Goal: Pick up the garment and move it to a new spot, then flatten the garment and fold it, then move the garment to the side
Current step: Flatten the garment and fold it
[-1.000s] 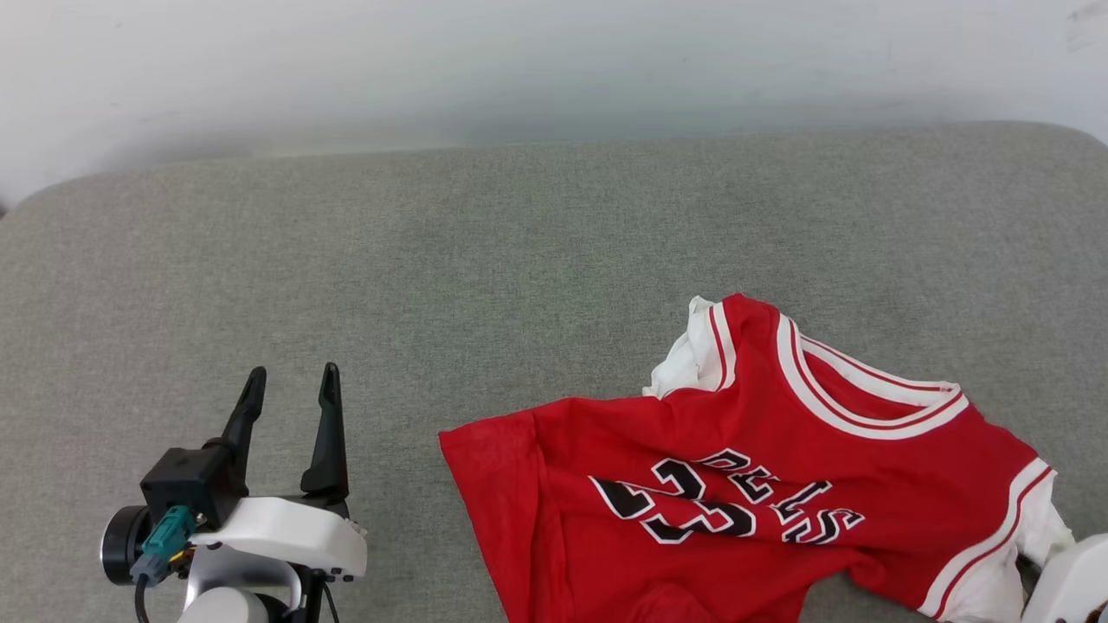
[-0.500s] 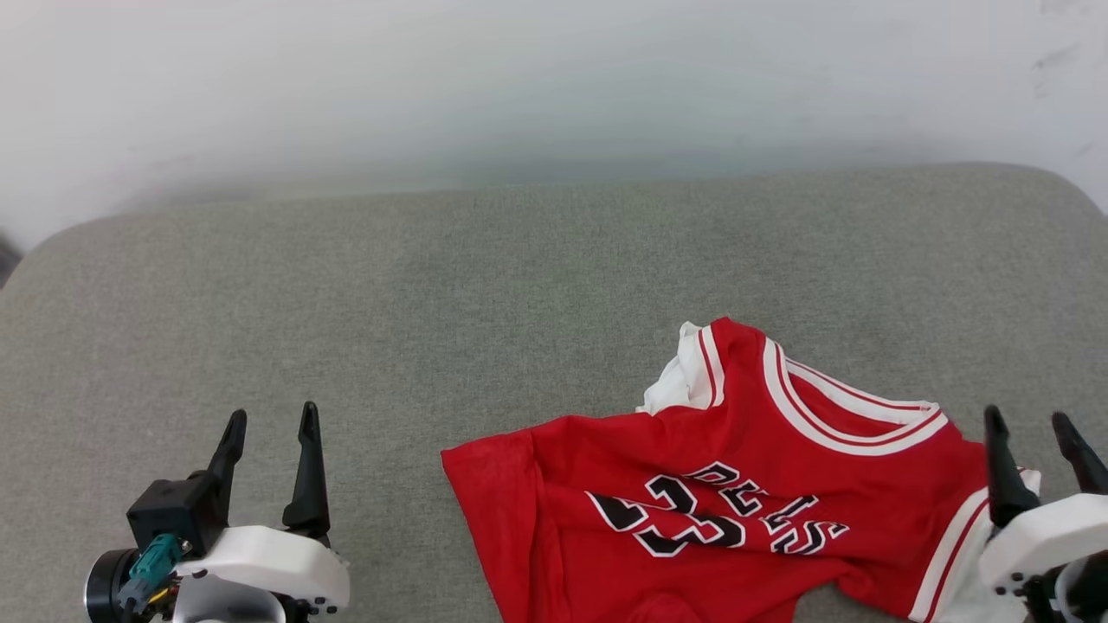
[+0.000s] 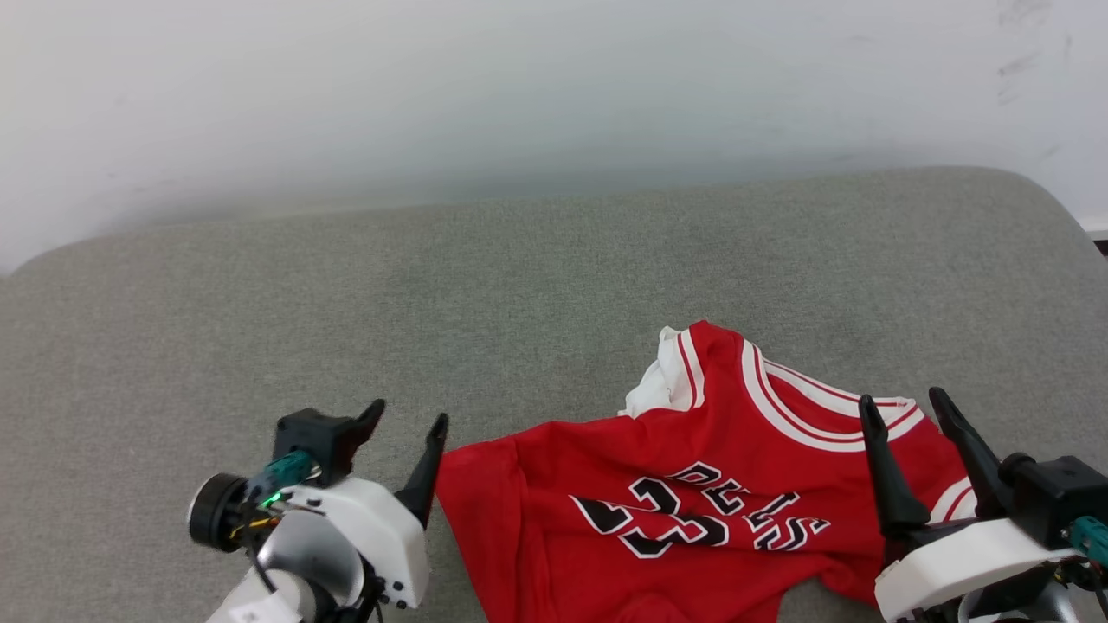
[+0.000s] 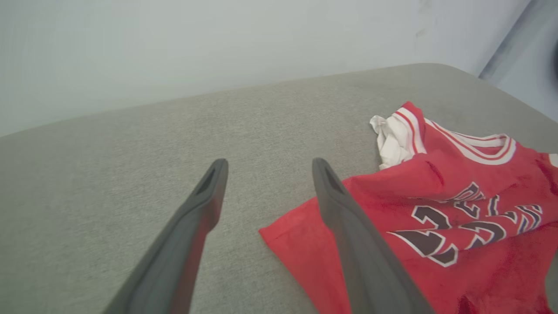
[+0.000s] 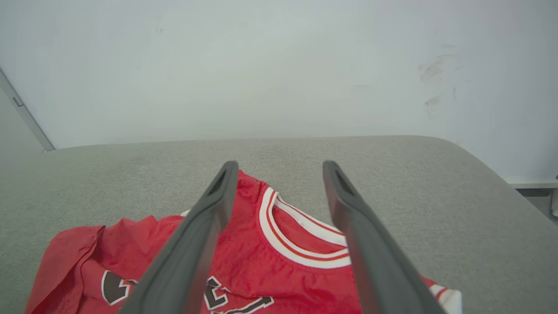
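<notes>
Head view: the garment (image 3: 692,510) lies rumpled on the grey cushion (image 3: 519,285), right of centre at the near edge. The left gripper (image 3: 409,413) is spread wide just beside its hem corner, and the right gripper (image 3: 902,398) is spread wide over the striped collar, nothing held. Right wrist view looks closer into the neck opening, with wall scuffs (image 5: 436,69) beyond. The garment is red, with creased black lettering and a bunched white sleeve (image 4: 392,139).

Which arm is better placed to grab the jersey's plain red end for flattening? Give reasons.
Left. The open left gripper sits right beside that end of the garment; the right gripper hangs open over the collar end.
</notes>
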